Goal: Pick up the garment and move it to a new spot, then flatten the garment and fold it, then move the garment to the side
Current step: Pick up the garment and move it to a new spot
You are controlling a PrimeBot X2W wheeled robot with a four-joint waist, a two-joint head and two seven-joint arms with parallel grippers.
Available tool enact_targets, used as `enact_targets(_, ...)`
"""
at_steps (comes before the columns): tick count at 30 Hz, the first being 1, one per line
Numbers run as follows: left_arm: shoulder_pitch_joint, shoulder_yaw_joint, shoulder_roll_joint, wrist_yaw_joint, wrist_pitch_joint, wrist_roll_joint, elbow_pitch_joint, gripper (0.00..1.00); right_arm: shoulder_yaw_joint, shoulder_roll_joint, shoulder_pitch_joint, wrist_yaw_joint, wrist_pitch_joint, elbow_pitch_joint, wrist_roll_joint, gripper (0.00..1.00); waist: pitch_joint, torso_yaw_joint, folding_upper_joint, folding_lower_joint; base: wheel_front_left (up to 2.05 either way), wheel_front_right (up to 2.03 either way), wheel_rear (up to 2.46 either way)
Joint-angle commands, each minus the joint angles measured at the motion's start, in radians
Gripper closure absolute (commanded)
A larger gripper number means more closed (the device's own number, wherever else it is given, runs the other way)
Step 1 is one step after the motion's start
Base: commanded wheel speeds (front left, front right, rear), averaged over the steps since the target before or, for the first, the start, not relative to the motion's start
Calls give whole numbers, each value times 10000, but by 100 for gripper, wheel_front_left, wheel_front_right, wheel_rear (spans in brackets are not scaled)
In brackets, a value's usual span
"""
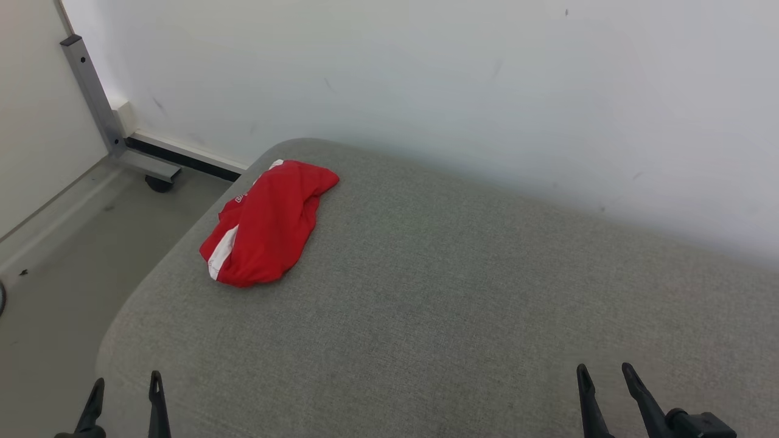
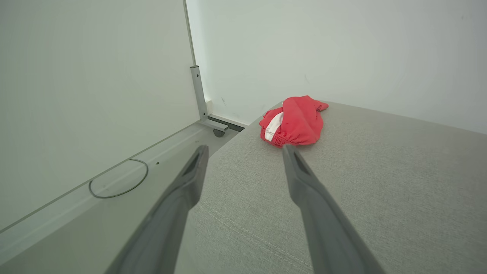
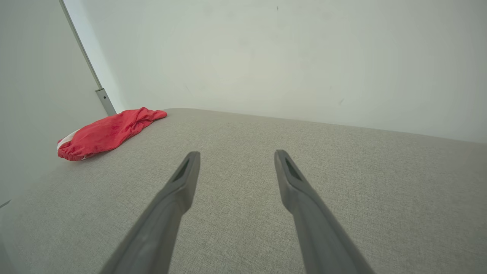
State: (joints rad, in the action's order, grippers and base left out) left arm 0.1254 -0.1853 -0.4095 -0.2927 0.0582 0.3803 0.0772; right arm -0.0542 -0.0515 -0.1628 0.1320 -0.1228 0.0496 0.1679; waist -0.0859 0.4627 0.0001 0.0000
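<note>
A crumpled red garment with white stripes lies bunched near the far left corner of the grey upholstered surface. In the left wrist view the garment sits ahead, just beyond the fingertips. The right wrist view has the garment far off to the left. My left gripper hangs open at the near left edge, well short of the garment. Over the near right part of the surface, my right gripper is open with nothing between its fingers.
A white wall runs behind the surface. To the left, the floor drops away beside a white panel on a metal post with a caster wheel. A thin cable loop lies on the floor.
</note>
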Motion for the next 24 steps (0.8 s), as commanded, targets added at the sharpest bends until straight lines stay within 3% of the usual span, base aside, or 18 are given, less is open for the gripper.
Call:
enact_targets(1,155,36,18,-54,53,115,43,0,21,26,59,-30,19,23,-51,0,128,120,-1,0,0,0,0)
enact_targets(16,-227,158,4,-89,197,213,-53,0,-13,26,-5,-30,-53,154,89,0,29,12,-1,0,0,0,0)
enact_targets(24,-1769,705,-48,219,617,762,-642,0,-152,14,312,-28,266,-389,-304,0,655,-1266,-1,0,0,0,0)
